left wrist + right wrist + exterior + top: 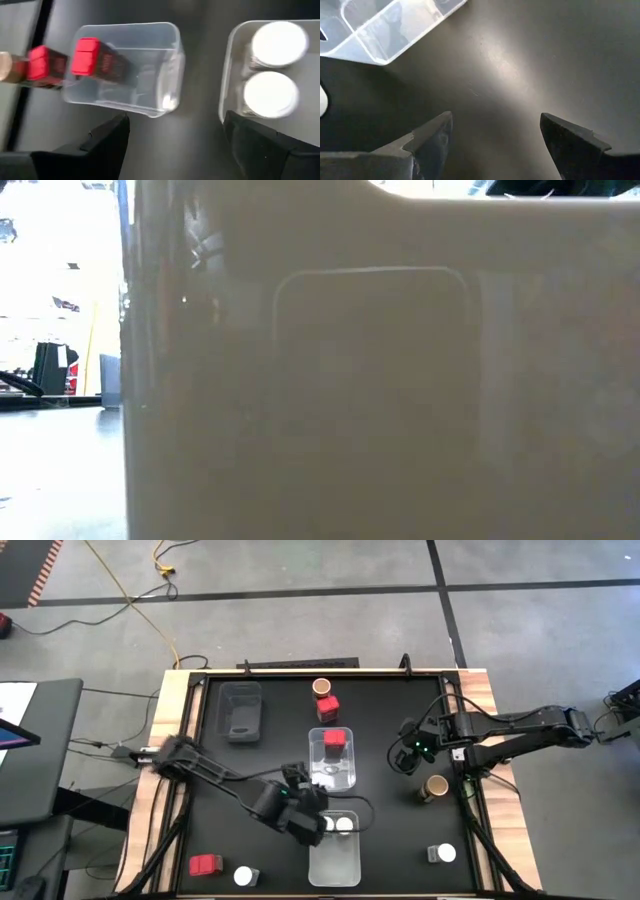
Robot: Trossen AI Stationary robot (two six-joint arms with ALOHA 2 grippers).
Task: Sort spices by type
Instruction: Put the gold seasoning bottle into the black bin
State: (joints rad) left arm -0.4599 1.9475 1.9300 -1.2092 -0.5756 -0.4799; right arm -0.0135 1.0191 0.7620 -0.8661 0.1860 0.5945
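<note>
Dark fingers on the left gripper (pixel 318 818) are spread and empty, hovering mid-frame in the high view between the two clear tubs. Its wrist view shows the tub with two white-lidded jars (pixel 276 65) on one side and the tub with a red box (pixel 95 57) ahead; a second red box (pixel 44 63) and a tan-topped jar sit past that tub.

Right gripper (pixel 408 753) is also spread and empty, over bare table right of centre; its wrist view shows only a tub corner (pixel 380 30).

Loose items, high view:
- tan-topped jar (pixel 434 787), just below-right of the right gripper, upright, so no long axis to line up. Right arm clearly nearer.
- white-lidded jar (pixel 445 854), lower right, also right arm's side.
- red box (pixel 205 865) and white-lidded jar (pixel 244 876), lower left, below-left of the left gripper. Left arm nearer.
- tan jar plus red box (pixel 327 706) at top centre.

My read: about a third sorted. Low view is blocked.
</note>
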